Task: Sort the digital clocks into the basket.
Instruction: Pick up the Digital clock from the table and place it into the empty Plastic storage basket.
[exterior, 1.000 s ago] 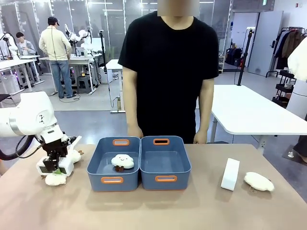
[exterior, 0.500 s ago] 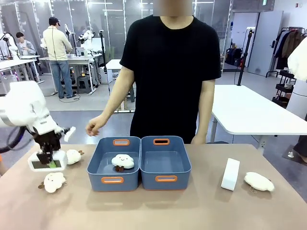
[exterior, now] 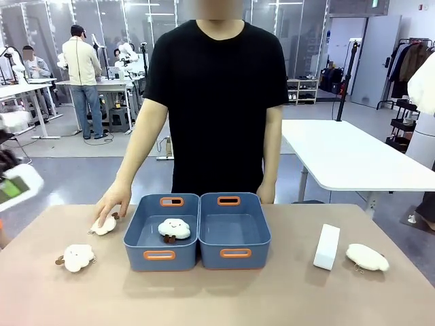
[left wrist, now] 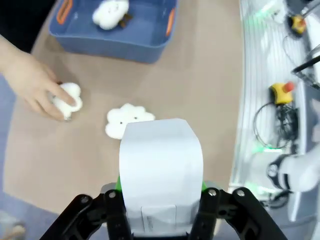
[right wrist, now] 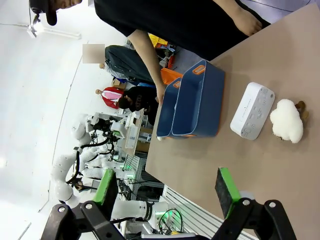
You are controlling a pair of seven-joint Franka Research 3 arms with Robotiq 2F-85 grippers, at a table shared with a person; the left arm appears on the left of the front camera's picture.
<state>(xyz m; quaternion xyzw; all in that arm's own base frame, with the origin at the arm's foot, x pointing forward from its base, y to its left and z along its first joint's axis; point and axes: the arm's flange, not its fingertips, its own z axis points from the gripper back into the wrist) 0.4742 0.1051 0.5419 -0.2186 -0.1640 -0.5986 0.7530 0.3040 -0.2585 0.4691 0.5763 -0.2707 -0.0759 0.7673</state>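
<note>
My left gripper is shut on a white digital clock, which it holds high above the table's left end. In the front view this gripper and its clock are a blur at the left edge. A second digital clock stands on its side at the right of the table. It lies beyond my open right gripper as the white block. Two blue-grey baskets stand side by side in the middle: the left basket holds a white plush, and the right basket holds nothing.
The person stands at the far side, one hand resting on a plush beside the left basket. Another plush lies at the front left. One more plush lies right of the standing clock.
My left gripper closed on the clock and carried it up and to the left, off the table. The person's hand came down onto the plush beside the left basket.
</note>
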